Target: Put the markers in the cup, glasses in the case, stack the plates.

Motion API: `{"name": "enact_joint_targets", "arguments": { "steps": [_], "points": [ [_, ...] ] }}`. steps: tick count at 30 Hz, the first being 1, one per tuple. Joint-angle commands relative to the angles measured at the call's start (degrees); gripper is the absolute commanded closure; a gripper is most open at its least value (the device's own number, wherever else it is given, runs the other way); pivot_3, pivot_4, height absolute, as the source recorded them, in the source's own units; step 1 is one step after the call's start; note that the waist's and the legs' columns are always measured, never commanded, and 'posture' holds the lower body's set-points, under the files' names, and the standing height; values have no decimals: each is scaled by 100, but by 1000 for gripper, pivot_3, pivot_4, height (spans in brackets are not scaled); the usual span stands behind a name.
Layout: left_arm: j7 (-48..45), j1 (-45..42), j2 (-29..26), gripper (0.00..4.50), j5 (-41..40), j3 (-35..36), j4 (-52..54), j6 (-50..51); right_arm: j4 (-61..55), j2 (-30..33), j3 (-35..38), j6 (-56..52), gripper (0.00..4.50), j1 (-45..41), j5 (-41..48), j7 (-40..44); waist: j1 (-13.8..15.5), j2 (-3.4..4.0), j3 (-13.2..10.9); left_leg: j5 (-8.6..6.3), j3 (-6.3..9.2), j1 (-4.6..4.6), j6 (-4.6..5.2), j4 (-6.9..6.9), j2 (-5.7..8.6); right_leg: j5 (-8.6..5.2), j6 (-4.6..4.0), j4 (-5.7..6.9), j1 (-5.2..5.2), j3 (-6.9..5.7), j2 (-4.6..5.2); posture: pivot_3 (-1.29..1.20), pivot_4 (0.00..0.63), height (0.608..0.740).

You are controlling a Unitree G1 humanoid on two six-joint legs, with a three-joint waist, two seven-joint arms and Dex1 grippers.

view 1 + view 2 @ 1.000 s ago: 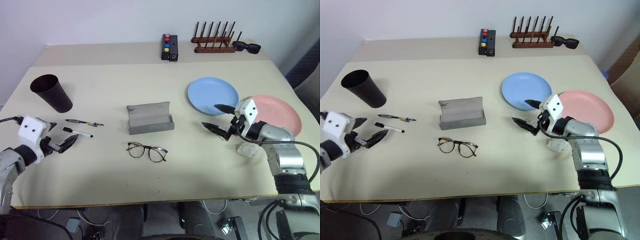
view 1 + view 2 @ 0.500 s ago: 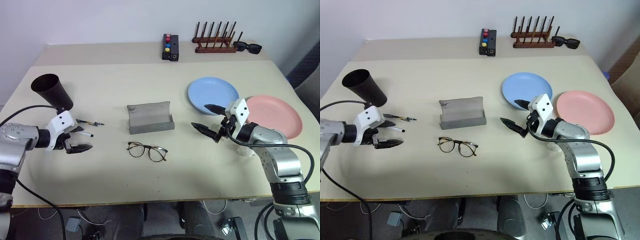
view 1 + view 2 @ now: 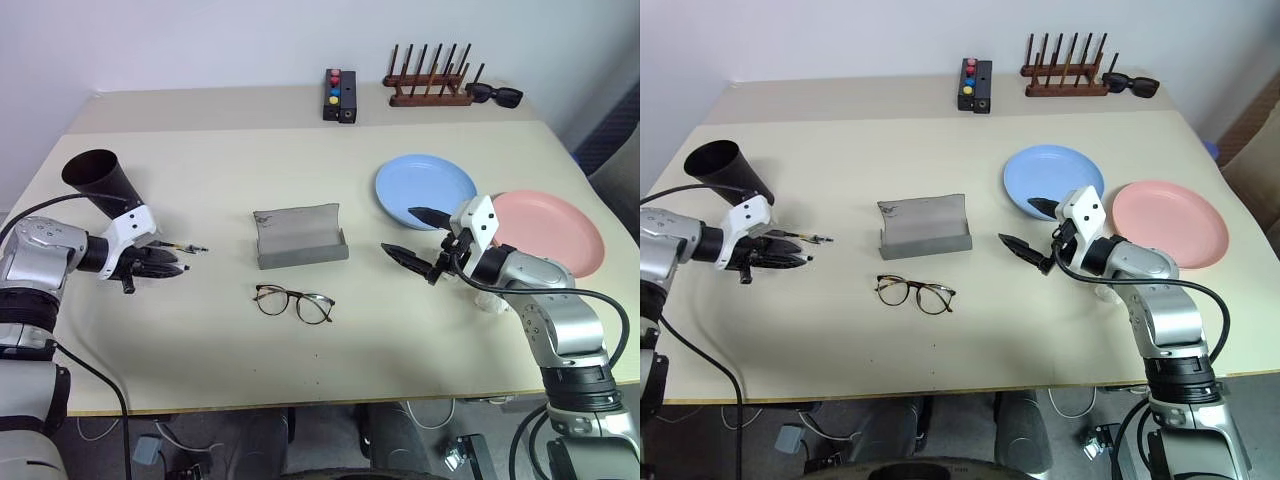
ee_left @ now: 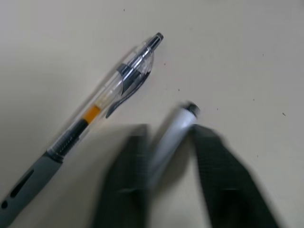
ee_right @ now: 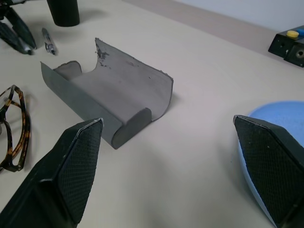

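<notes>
Left tool (image 4: 168, 156) clamped white marker (image 4: 173, 130) on desk (image 3: 200, 340), for cup (image 3: 103, 186); right tool (image 3: 420, 240) gaped wide, empty.

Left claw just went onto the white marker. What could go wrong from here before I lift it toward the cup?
1. The left claw pinches the white marker near one end, so it may pivot or slip on the lift.
2. The clear pen lies right beside it and could get nudged or dragged along.
3. The cup stands close behind the left arm; a swing could tip it.
</notes>
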State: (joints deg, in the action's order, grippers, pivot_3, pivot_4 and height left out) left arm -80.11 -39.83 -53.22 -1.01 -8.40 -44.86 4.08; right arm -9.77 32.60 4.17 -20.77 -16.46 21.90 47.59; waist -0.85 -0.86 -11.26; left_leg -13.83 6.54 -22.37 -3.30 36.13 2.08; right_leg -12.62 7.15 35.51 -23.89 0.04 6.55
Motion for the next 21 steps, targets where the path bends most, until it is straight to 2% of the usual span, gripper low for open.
{"name": "enact_joint_targets", "arguments": {
  "steps": [1,5,8,13,17,21],
  "points": [
    [-174,300,97,4473,9,-50,118,-14,-579,100,-17,-242,0,2,372,196,-3,2,1,0,0,0,0,0,0,0,0,0,0,0,0,0,150,734],
    [-89,571,75,4473,-89,123,471,15,-978,134,-232,-563,0,-5,638,431,-7,6,3,0,1,1,0,0,-1,0,0,1,0,0,1,0,150,734],
    [-38,997,-7,4473,-386,475,1126,242,-1246,35,-739,-649,0,-133,644,625,-18,7,4,0,1,1,0,1,0,-1,0,0,1,1,2,0,150,734],
    [349,1604,61,4473,-1633,1680,2863,1377,-1136,-327,-1246,-398,0,-388,450,595,-28,0,-1,0,4,-7,0,-1,-3,0,-2,1,-11,1,2,0,150,734],
    [1278,1614,354,4473,-2468,2712,3973,1928,-816,-588,-1439,-81,0,-505,188,483,15,-17,-3,0,12,-14,-1,6,-2,0,-1,0,-11,-2,2,0,150,734],
    [2498,1269,761,4473,-2532,3270,4367,1698,-539,-890,-1536,206,0,-649,-13,348,-3,-16,-3,0,11,-9,-2,3,0,1,-1,0,-11,-2,2,0,150,734]
  ]
}}
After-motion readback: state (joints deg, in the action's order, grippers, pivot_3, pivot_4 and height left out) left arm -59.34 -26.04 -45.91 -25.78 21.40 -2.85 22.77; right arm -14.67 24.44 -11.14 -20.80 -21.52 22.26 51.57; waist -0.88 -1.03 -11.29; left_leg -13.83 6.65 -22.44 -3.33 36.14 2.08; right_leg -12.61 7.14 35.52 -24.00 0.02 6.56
